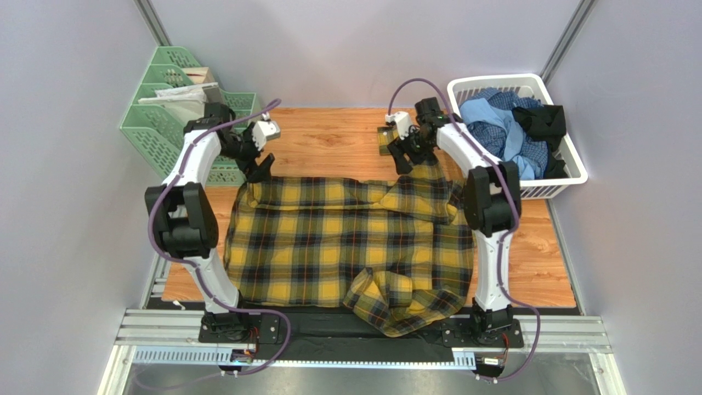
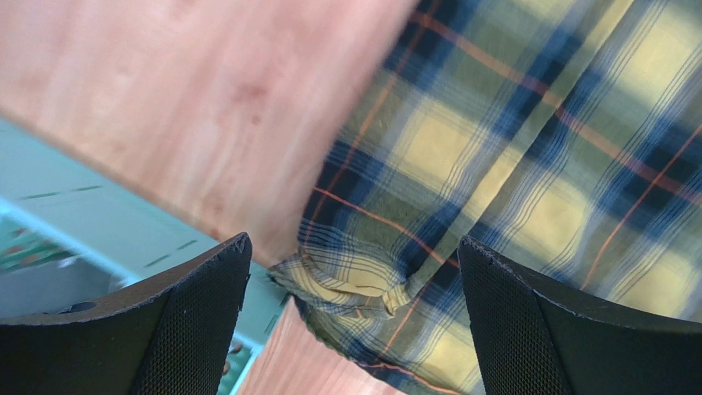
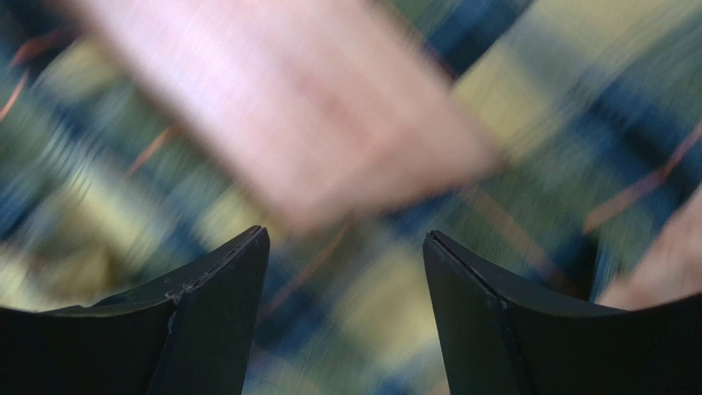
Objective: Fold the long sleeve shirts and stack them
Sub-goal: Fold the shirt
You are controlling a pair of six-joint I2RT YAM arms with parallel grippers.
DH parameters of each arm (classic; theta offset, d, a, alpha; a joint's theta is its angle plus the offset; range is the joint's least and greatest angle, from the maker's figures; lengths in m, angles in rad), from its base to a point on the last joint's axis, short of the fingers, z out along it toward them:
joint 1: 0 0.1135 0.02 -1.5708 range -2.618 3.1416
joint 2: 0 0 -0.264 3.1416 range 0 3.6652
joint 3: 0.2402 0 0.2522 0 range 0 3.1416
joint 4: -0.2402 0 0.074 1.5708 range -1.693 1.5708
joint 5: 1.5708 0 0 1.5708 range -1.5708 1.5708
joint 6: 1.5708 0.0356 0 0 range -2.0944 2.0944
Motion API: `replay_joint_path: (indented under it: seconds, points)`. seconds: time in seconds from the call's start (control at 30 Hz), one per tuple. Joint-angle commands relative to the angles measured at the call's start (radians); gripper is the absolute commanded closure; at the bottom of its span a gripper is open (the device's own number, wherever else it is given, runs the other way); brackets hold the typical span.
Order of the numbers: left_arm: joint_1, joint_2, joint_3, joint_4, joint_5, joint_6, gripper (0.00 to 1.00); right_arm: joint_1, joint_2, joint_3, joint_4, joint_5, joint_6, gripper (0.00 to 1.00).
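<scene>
While the mustard-yellow and black plaid shirt [image 1: 329, 239] lies spread over most of the wooden table [image 1: 329, 136], both arms reach to its far edge. The cloth is fairly flat on its left half. Its right half is rumpled, and a bunched fold at its near right corner hangs past the table's near edge.

The left claw [image 1: 260, 168] hangs just over the shirt's far left corner. In the left wrist view, the left claw [image 2: 353, 243] has its black fingers spread wide with nothing between them. Below them lies the shirt [image 2: 511, 140], its corner folded into a small lump, with bare table [image 2: 206, 107] to the left of the shirt and the green trays [image 2: 82, 222] beyond that.

The right claw [image 1: 404, 156] hangs over the shirt's far right corner. The right wrist view is blurred, but the right claw [image 3: 346, 234] shows its fingers apart and gripping nothing, with plaid cloth and a patch of wood beneath.

Right of the shirt's far corner stands a white basket [image 1: 577, 164] holding more shirts: a light blue one [image 1: 486, 115], a black one [image 1: 544, 122] and a blue-checked one [image 1: 531, 155]. Left of the shirt's far left corner stand the green trays [image 1: 156, 123].
</scene>
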Motion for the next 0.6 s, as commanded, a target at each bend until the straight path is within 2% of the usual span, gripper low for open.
replay_joint_path:
  seconds: [0.0,0.03,0.13,0.37,0.57]
  points:
    - [-0.021,0.005,-0.05,-0.096,-0.058,0.265,0.01,-0.035,-0.259,-0.175,-0.122,-0.096,-0.153,0.29]
    - [-0.03,-0.009,-0.133,-0.064,-0.108,0.282,0.01,-0.036,-0.282,-0.207,-0.152,-0.088,-0.167,0.3]
    - [-0.073,-0.046,-0.253,0.077,-0.196,0.317,0.1,-0.044,-0.349,-0.322,-0.169,-0.048,-0.207,0.35]
    - [-0.082,-0.005,-0.301,0.122,-0.28,0.41,0.35,-0.046,-0.363,-0.379,-0.185,-0.054,-0.196,0.44]
    - [-0.082,-0.006,-0.367,0.177,-0.336,0.452,0.37,-0.082,-0.405,-0.477,-0.191,-0.013,-0.172,0.46]
